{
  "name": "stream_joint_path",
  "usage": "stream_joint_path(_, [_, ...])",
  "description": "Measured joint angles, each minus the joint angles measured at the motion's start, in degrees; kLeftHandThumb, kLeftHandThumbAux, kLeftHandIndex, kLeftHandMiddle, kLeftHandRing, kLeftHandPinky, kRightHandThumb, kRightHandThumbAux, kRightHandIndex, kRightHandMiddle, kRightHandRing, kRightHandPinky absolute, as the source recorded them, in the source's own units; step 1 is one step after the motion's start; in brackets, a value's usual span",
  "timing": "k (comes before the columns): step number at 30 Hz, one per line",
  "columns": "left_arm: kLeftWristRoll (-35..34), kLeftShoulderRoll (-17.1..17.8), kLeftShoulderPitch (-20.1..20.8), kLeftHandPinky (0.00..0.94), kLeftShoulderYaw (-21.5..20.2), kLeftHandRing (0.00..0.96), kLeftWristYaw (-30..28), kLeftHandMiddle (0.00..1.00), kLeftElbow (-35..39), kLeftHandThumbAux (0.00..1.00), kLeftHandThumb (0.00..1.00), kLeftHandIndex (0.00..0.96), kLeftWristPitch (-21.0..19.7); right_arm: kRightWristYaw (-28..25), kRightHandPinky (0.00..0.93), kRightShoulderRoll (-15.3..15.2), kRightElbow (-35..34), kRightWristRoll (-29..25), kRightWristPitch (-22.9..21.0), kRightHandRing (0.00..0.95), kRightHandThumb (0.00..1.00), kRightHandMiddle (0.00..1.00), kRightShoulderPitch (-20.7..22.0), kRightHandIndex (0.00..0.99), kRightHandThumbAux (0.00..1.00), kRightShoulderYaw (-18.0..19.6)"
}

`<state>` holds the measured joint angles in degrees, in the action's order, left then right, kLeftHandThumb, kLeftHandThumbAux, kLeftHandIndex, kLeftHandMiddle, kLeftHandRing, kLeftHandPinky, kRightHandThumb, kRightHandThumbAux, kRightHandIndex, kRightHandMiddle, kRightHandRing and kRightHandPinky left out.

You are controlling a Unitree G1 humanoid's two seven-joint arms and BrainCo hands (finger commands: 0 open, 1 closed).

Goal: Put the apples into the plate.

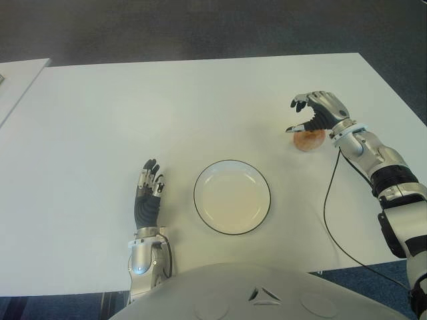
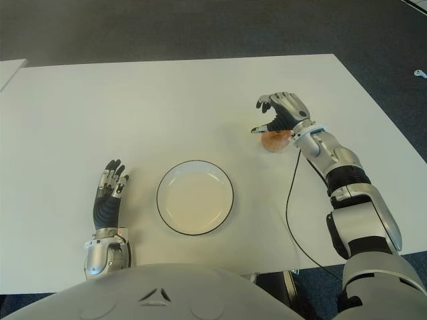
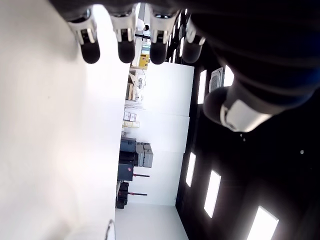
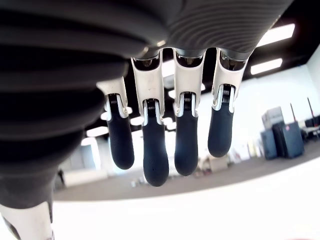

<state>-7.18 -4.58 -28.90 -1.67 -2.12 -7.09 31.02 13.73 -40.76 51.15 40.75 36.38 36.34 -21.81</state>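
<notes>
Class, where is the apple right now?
The apple lies on the table, to the right of the plate, under the right hand, not yet grasped.

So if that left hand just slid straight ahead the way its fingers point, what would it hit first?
Probably nothing: the left hand points up the bare white table, and the plate sits off to its right, out of that line.

Bare table point(image 1: 200, 100) between apple point(image 1: 309, 140) and plate point(image 1: 232, 197) — only left hand point(image 1: 148, 193) beside plate
</notes>
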Motion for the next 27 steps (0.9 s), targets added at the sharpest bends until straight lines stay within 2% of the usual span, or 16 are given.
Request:
stream_joint_path(2, [-0.04,-0.03,-0.01,0.0,0.0,0.0,0.0,0.0,0.01,0.5,0.185,0.016,0.02,-2.76,0.034,-0.58,-0.28,0.64,-0.88,0.036,0.175,0.044,0.0,0.053,0.347,-0.7])
stream_joint_path(6, [-0.07,-0.06,-0.19,0.0,0.0,0.0,0.0,0.0,0.15,0.494,0.179,0.016,0.02,-7.91,0.007,-1.48,-0.96,0.78,-2.83,0.007,0.15,0.009,-0.02,0.011,0.272,-1.32])
stream_joint_path(15, [0.47,0.0,-1.03,0.0,0.06,0.0,0.0,0.0,0.65,0.493,0.168,0.015,-0.02,-13.41,0.0,-1.86,-2.25,0.49,-4.38,0.0,0.143,0.0,-0.04,0.0,0.226,-1.52])
stream_joint_path(27, [-0.06,-0.02,-1.05,0.0,0.03,0.0,0.0,0.0,0.61,0.496,0.172,0.023,0.04,-14.73,0.0,-1.9,-1.79,0.51,-4.35,0.0,0.14,0.0,-0.04,0.0,0.22,-1.77])
